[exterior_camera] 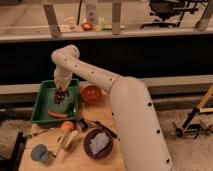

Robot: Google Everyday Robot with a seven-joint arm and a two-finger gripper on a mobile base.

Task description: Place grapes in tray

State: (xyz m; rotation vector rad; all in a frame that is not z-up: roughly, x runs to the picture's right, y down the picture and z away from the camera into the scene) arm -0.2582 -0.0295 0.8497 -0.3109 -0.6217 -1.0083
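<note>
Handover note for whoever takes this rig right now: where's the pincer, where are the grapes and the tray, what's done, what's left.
Pincer: down over the far half of the green tray, right at the grapes.
Grapes: a dark bunch within the tray's walls, directly under the pincer. It's unclear whether they rest on the tray floor or are held just above it.
Also in the tray: a long orange-red item near the front edge.
Done: the grapes are at the tray.
Left: confirm that they are set down and released, then probably lift the arm clear.
</note>
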